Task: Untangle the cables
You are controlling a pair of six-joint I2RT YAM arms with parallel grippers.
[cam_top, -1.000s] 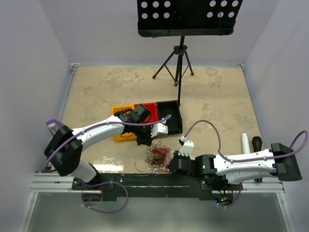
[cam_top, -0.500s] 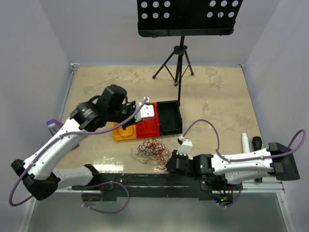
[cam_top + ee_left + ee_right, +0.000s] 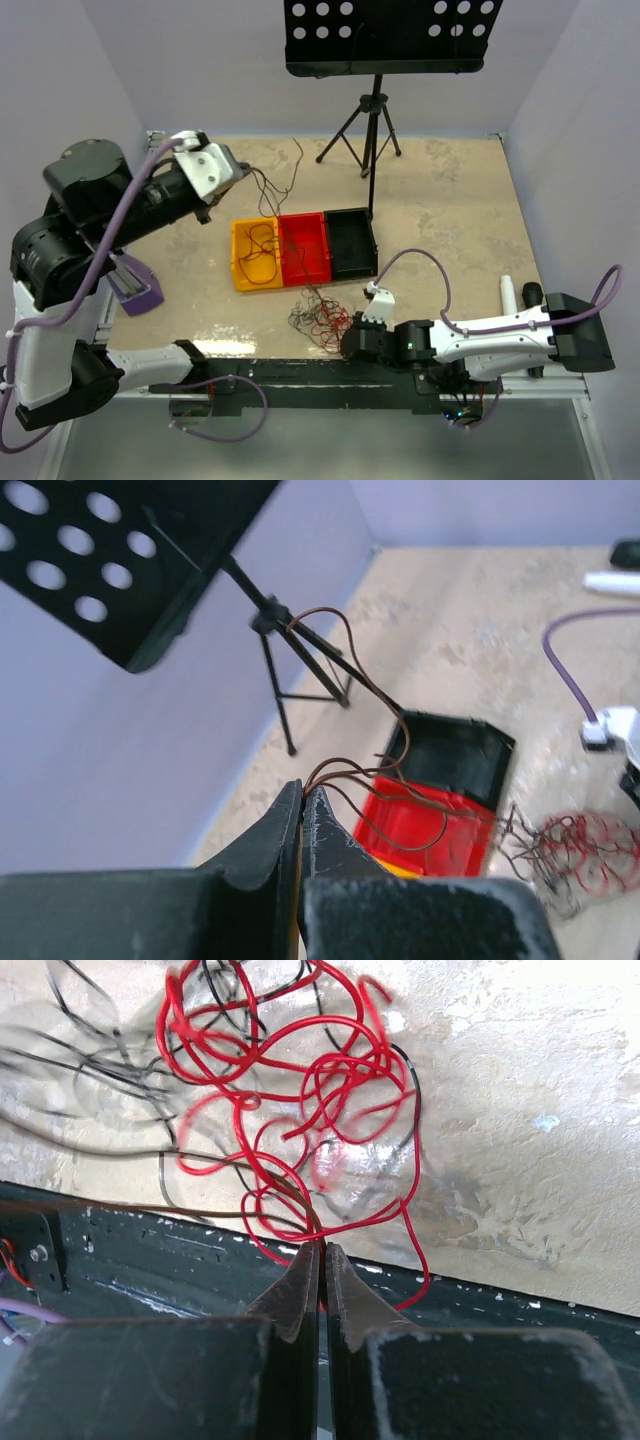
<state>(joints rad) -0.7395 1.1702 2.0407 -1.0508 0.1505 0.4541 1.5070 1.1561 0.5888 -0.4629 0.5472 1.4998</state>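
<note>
The cables form a tangle [image 3: 320, 320] of red and dark wires near the table's front edge; it also shows in the right wrist view [image 3: 290, 1070] and the left wrist view [image 3: 590, 845]. My left gripper [image 3: 235, 172] is raised high at the far left, shut on a brown cable [image 3: 345, 670]. That cable loops up and trails down over the bins toward the tangle. In its wrist view the left gripper [image 3: 303, 788] pinches the brown strands at its tips. My right gripper [image 3: 350, 340] sits at the tangle's near side. In its wrist view the right gripper [image 3: 322, 1248] is shut on red and brown strands.
A yellow bin [image 3: 255, 255], a red bin [image 3: 303, 245] and a black bin [image 3: 350, 240] stand side by side behind the tangle. A black music stand [image 3: 385, 40] on a tripod [image 3: 365, 140] is at the back. A white cylinder [image 3: 508, 295] and a dark object [image 3: 532, 295] lie at the right.
My left arm has risen and swung to the far left, drawing a brown cable out of the tangle. The tangle has loosened and shifted slightly. The right gripper has stayed at the tangle.
</note>
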